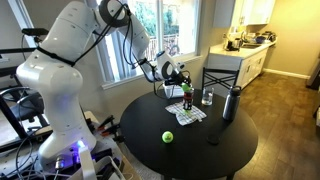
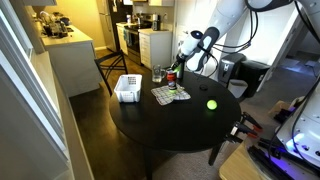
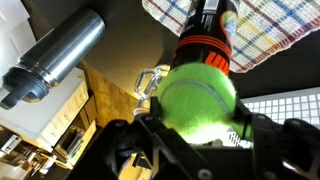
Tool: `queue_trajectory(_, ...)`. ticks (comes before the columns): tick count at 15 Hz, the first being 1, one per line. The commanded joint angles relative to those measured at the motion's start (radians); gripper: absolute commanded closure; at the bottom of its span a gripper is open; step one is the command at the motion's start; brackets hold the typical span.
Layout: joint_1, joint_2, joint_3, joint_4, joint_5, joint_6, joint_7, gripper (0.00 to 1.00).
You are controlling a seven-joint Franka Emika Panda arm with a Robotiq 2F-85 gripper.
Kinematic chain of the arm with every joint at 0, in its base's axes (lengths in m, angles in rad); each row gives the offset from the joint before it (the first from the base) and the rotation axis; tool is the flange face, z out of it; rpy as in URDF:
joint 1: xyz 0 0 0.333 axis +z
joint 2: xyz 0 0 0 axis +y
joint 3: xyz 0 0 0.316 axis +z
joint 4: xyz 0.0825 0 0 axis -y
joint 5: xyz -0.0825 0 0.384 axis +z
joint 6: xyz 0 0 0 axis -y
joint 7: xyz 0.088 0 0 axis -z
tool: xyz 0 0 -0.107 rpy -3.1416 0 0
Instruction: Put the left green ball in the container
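Observation:
My gripper (image 3: 197,112) is shut on a yellow-green ball (image 3: 198,90), which fills the middle of the wrist view. In both exterior views the gripper (image 1: 180,76) (image 2: 186,58) hangs above the dark red can and the checkered cloth at the far side of the round black table. A second, matching green ball (image 1: 168,136) (image 2: 211,104) lies alone on the table. The white slatted basket (image 2: 128,88) stands at the table's edge; a corner of it shows in the wrist view (image 3: 292,108), to the right of the held ball.
A dark red can (image 3: 205,45) (image 2: 172,82) stands on a checkered cloth (image 3: 262,28) (image 1: 185,115). A clear glass (image 1: 207,97) (image 2: 157,75) stands beside it. A grey metal flask (image 3: 55,55) (image 1: 231,103) stands near the table's edge.

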Motion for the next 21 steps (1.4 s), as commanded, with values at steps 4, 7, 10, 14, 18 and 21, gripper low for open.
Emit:
queue_trajectory(4,-0.149,-0.050,0.179,-0.027,0.005,0.056,-0.059,0.57)
queue_trajectory(7,-0.189,-0.051,0.222,-0.024,0.007,0.056,-0.063,0.57)
queue_trajectory(10,-0.199,-0.051,0.227,-0.024,0.013,0.056,-0.062,0.57)
queue_trajectory(14,-0.152,-0.049,0.165,-0.023,0.033,0.059,-0.053,0.57)
queue_trajectory(18,-0.114,-0.044,0.106,-0.024,0.043,0.061,-0.049,0.57)
queue_trajectory(21,-0.102,-0.037,0.089,-0.021,0.046,0.061,-0.048,0.57)
